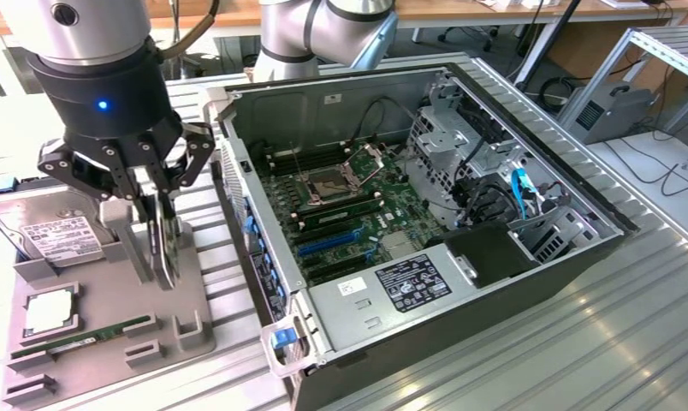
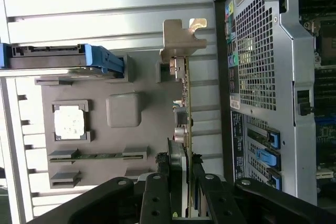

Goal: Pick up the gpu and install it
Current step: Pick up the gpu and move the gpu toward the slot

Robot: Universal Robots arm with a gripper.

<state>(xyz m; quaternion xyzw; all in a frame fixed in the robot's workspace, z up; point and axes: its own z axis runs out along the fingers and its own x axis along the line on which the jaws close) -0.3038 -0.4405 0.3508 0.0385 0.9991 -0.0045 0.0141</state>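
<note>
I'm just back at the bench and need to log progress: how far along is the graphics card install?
Done: the gripper is at the gray holder, closed on the graphics card. In hand: the card stands on edge over the holder, not yet carried away. Left: taking it to the open computer case and seating it. The blue slots on the board look empty.

The thin black gpu card (image 2: pixel 185 95) stands on edge at one side of the grey plastic holder tray (image 2: pixel 147 135). Its near end is hidden between the fingers of the black gripper (image 2: pixel 182 162), whose bases the picture edge cuts off. At the tray's far end in the exterior view, the gripper partly covers the boxy silver hard drive (image 1: pixel 47 231), whose label print is too small to read.
</note>
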